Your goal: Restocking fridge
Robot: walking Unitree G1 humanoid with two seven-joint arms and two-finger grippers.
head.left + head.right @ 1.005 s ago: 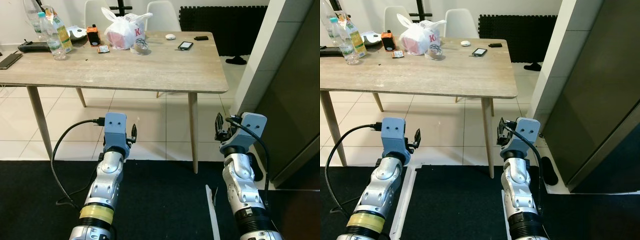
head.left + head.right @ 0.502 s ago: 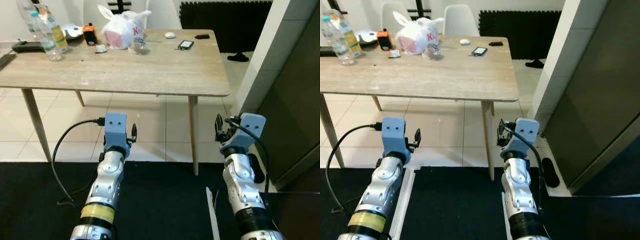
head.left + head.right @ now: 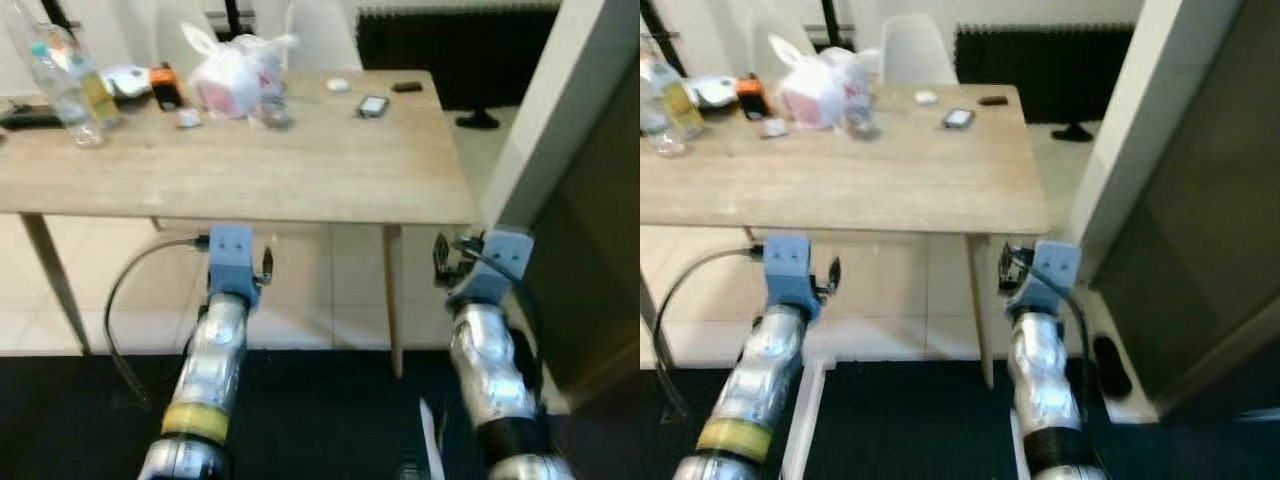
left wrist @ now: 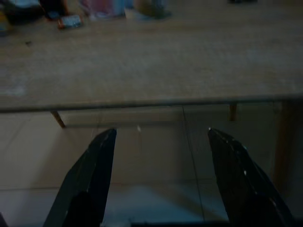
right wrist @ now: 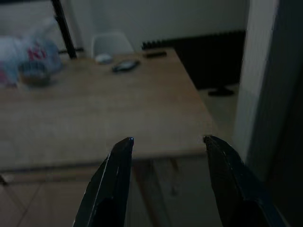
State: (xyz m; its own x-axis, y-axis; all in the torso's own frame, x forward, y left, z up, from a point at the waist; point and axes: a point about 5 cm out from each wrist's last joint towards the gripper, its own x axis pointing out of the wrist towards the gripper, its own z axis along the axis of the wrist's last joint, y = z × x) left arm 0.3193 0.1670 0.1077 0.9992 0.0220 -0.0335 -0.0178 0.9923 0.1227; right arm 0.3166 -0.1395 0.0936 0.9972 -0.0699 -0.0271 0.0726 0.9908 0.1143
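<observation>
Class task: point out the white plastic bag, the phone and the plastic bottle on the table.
white plastic bag (image 3: pixel 235 72), left eye view, bag's middle.
phone (image 3: pixel 958 119), right eye view, screen.
plastic bottle (image 3: pixel 62 85), left eye view, body.

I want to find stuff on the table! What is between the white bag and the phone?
In the left eye view, a small round container sits right beside the white bag; then a small white round object before the phone.

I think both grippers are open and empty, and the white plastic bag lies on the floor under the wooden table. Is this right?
Not quite. The white plastic bag sits on top of the wooden table, as the left eye view shows. The left gripper and the right gripper are indeed open and empty.
</observation>
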